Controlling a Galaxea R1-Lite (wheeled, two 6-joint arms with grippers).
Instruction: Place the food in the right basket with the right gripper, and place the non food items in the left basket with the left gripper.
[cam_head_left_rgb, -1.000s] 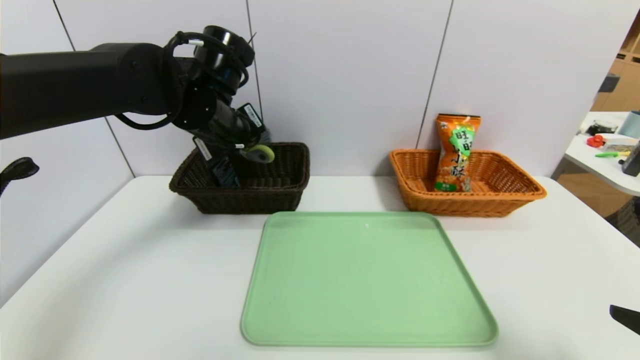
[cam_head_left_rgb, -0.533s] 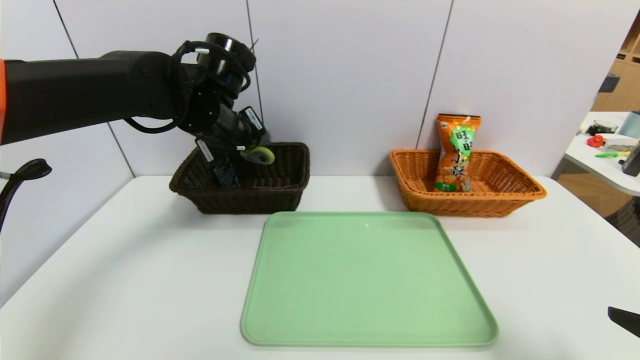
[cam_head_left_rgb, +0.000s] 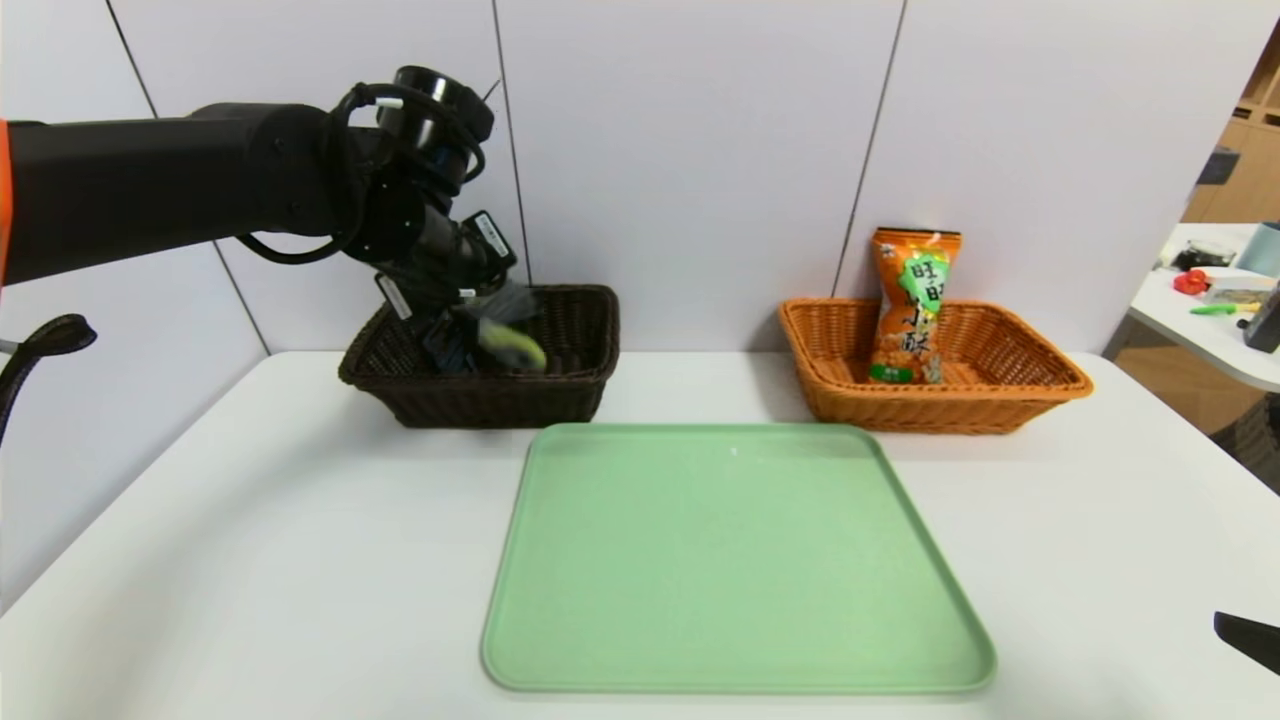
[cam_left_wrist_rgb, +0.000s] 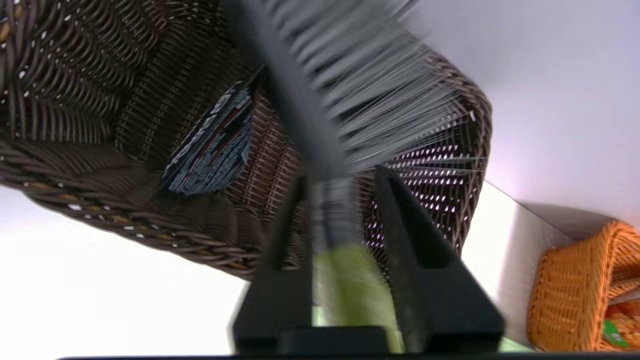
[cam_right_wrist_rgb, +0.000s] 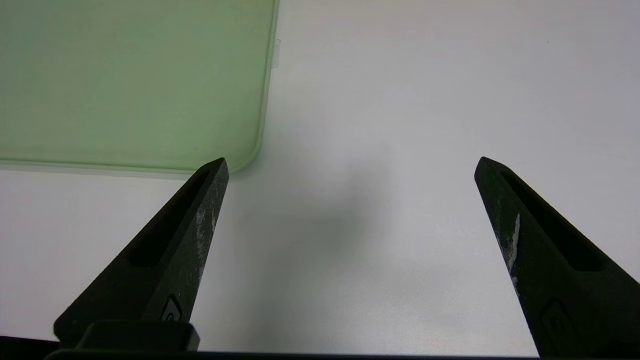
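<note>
- Brush (cam_left_wrist_rgb: 320, 135) with grey bristles and an olive-green and grey handle is hanging over the dark brown wicker basket (cam_head_left_rgb: 490, 405), its handle lying between the left gripper's fingers and looking blurred.
- Left gripper (cam_left_wrist_rgb: 340, 175) is pointing down at the dark brown wicker basket, its black fingers standing apart, with a gap showing beside the brush handle; they are not clamping it.
- Black squeeze tube (cam_left_wrist_rgb: 215, 145) with red and white print is lying inside the dark brown wicker basket, near the brush.
- Orange snack bag (cam_head_left_rgb: 912, 310) with a green patch and black Chinese characters is standing in the orange-tan wicker basket (cam_head_left_rgb: 950, 405), leaning slightly, its upper end rising above the rim.
- Right gripper (cam_right_wrist_rgb: 352, 162) is idling over the white table (cam_head_left_rgb: 300, 560), near a corner of the green tray, its black fingers spreading wide with nothing between them.
- Green rectangular tray (cam_head_left_rgb: 740, 560) is lying flat on the table, in front of the two baskets.
- White panelled wall (cam_head_left_rgb: 690, 170) is rising behind both baskets.
</note>
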